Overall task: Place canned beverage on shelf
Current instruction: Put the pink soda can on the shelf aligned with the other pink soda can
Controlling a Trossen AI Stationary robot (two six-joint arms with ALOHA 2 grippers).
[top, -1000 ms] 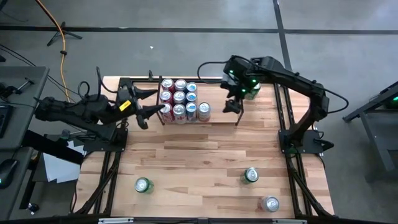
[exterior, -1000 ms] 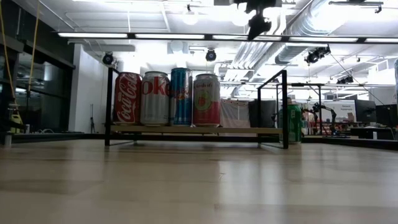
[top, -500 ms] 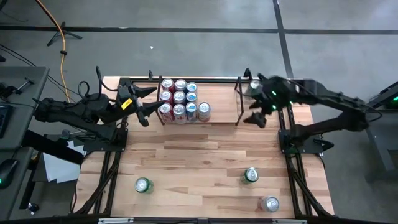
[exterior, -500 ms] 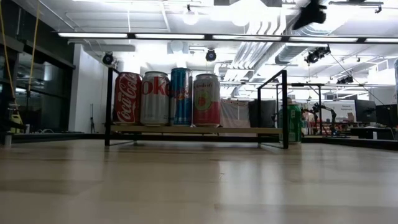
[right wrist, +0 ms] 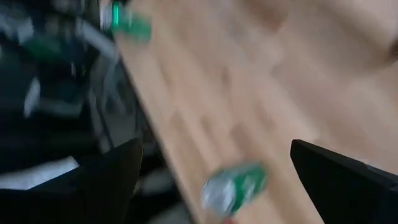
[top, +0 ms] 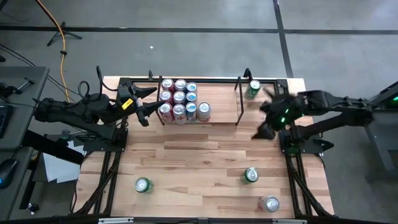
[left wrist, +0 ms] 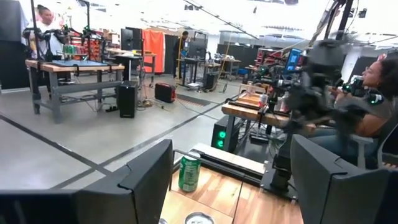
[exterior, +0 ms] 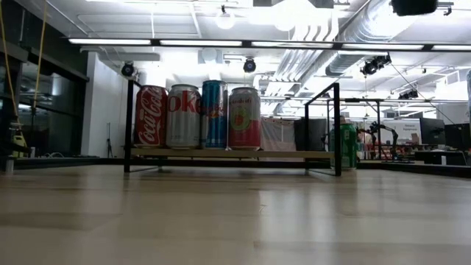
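The shelf point(top: 217, 121), a low black-rod rack with a wood base, stands at the table's far edge. Several cans point(top: 180, 101) stand upright on its left half, also in the low view point(exterior: 197, 116). A green can point(top: 252, 89) stands upright on the table just past the shelf's right end point(exterior: 343, 146). My left gripper point(top: 147, 106) hovers open beside the shelf's left end, nothing between its fingers point(left wrist: 231, 149). My right gripper point(top: 262, 121) hangs open and blurred above the table near the right edge, holding nothing point(right wrist: 216, 149).
Three loose cans stand on the near half of the table: a green one point(top: 143, 185) at the left, a green one point(top: 250, 175) at the right and a silver one point(top: 270, 203) by the near right corner. The shelf's right half point(top: 224, 102) holds nothing. A person point(left wrist: 380, 74) sits beyond the table.
My right gripper has drawn away from the green can at the shelf's right end, going toward the table's right edge and then toward the near side, rolling as it went and staying open. The green can stands where it was.
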